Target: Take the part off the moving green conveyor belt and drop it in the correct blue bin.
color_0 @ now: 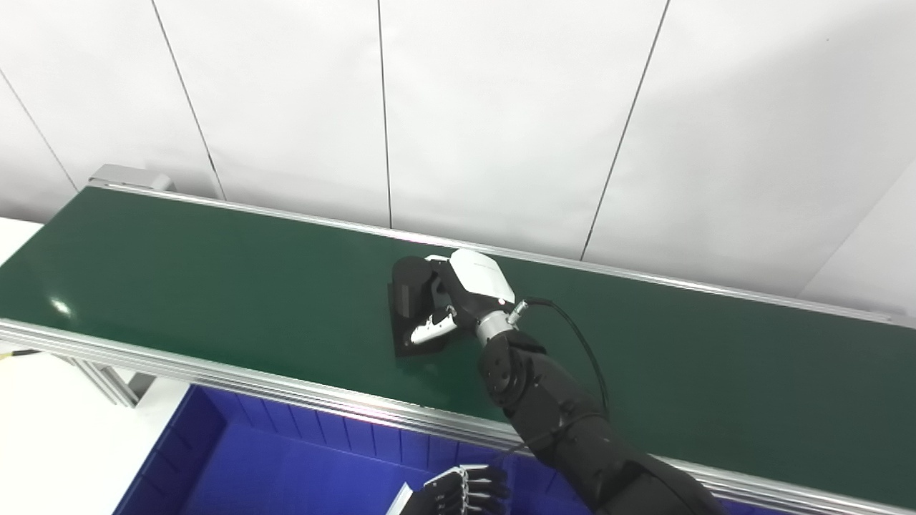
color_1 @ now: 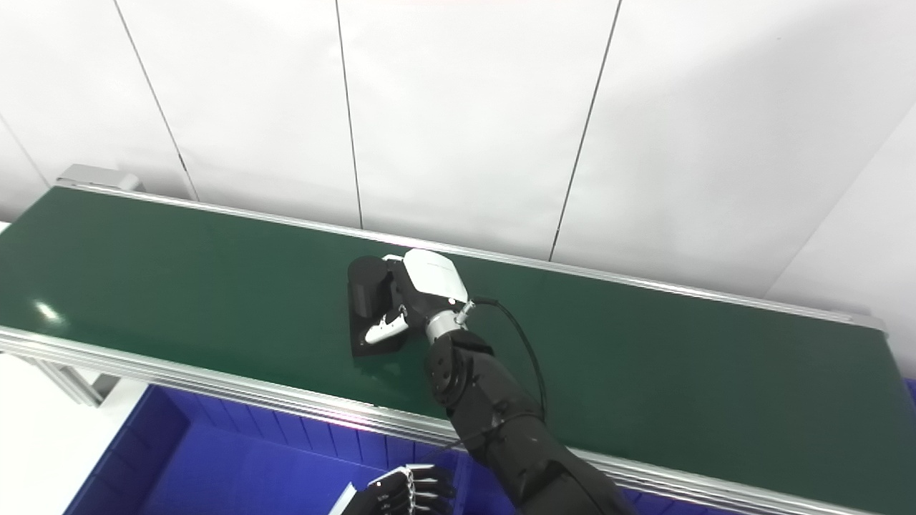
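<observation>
A black part [color_0: 409, 287], a flat base with a round upright block on it, rests on the green conveyor belt [color_0: 179, 286] near its middle. My right hand [color_0: 465, 293] reaches in from the lower right and is closing around the part: its fingers are at the upright block and its white thumb tip lies on the base. The part still touches the belt. The fingers and part of the palm of my left hand [color_0: 461, 492] show at the bottom edge, above the blue bin [color_0: 286, 472]; they are spread and hold nothing.
Aluminium rails [color_0: 215, 372] run along the belt's near and far edges. A white panelled wall [color_0: 501, 107] stands behind the belt. The blue bin's ribbed wall sits just below the near rail. A black cable [color_0: 580, 343] loops off the right wrist.
</observation>
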You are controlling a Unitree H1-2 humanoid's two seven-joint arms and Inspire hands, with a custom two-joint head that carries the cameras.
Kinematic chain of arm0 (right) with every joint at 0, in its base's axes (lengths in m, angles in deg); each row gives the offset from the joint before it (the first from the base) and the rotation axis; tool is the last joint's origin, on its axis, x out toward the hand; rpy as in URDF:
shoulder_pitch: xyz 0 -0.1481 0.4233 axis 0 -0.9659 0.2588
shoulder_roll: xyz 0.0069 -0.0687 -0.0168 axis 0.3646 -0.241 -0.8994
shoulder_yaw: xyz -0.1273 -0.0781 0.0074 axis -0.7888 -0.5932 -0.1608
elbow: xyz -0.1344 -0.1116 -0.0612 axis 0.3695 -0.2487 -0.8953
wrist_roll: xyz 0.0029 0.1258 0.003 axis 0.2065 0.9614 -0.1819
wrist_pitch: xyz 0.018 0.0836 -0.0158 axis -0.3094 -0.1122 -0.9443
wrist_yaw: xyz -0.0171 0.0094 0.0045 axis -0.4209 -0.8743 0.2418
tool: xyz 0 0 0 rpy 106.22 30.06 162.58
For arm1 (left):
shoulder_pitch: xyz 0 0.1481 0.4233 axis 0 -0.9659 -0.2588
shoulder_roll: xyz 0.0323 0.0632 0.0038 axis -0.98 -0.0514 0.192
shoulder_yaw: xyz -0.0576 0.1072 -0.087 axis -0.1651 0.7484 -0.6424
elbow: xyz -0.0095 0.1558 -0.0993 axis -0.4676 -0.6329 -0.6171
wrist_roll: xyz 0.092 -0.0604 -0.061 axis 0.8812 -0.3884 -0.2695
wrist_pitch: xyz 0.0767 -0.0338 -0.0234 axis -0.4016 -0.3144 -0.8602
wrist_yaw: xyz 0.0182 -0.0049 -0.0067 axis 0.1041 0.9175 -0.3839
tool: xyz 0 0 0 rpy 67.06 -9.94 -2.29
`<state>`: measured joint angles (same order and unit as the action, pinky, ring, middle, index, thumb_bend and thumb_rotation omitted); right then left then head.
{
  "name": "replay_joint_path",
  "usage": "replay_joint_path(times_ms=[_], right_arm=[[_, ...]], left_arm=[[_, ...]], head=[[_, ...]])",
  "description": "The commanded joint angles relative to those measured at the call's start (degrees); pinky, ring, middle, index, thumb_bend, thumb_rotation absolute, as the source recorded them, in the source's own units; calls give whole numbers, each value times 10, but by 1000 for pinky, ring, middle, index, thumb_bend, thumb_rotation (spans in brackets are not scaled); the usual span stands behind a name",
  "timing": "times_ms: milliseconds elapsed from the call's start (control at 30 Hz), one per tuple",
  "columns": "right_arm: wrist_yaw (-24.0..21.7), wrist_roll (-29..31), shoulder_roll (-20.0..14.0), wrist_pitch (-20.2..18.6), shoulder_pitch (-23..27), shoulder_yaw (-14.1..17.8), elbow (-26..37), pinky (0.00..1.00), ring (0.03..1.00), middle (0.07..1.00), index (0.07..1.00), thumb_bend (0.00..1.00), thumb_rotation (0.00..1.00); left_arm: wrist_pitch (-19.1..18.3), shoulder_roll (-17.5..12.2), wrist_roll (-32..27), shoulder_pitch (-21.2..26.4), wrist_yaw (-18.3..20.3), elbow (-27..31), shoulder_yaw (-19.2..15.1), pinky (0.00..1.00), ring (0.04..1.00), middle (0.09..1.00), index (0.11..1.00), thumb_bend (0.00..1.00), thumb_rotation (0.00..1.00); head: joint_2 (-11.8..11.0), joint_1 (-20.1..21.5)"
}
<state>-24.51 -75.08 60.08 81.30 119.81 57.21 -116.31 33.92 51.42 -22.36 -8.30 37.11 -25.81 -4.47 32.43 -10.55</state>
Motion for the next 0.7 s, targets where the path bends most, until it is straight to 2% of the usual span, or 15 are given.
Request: replay_joint_path(times_ms=[0, 233, 300, 400, 533, 667], right_arm=[[29, -1, 10, 37, 8, 3, 3, 329, 475, 579, 487, 490, 0], [109, 10, 6, 78, -17, 25, 21, 331, 465, 577, 483, 489, 0], [118, 11, 0, 85, -32, 31, 42, 351, 483, 529, 483, 494, 0], [118, 12, -8, 87, -53, 37, 77, 370, 487, 500, 483, 496, 0], [110, 13, -27, 76, -97, 47, 159, 357, 494, 497, 482, 496, 0], [88, 17, -42, 41, -147, 63, 262, 357, 492, 497, 482, 496, 0]], left_arm=[[23, 3, -7, 0, 5, 17, 0, 568, 621, 684, 720, 916, 259], [23, -4, -7, 5, 9, 16, -7, 586, 642, 696, 732, 918, 284], [23, -5, -9, 6, 11, 16, -10, 590, 645, 699, 735, 918, 284], [23, -7, -11, 7, 15, 17, -13, 591, 644, 699, 737, 915, 289], [23, -11, -19, 9, 28, 17, -21, 576, 643, 697, 740, 907, 295], [23, -13, -26, 10, 41, 19, -31, 565, 641, 698, 741, 898, 295]], head=[[1, 2], [4, 14], [6, 19], [7, 22], [10, 35], [19, 49]])
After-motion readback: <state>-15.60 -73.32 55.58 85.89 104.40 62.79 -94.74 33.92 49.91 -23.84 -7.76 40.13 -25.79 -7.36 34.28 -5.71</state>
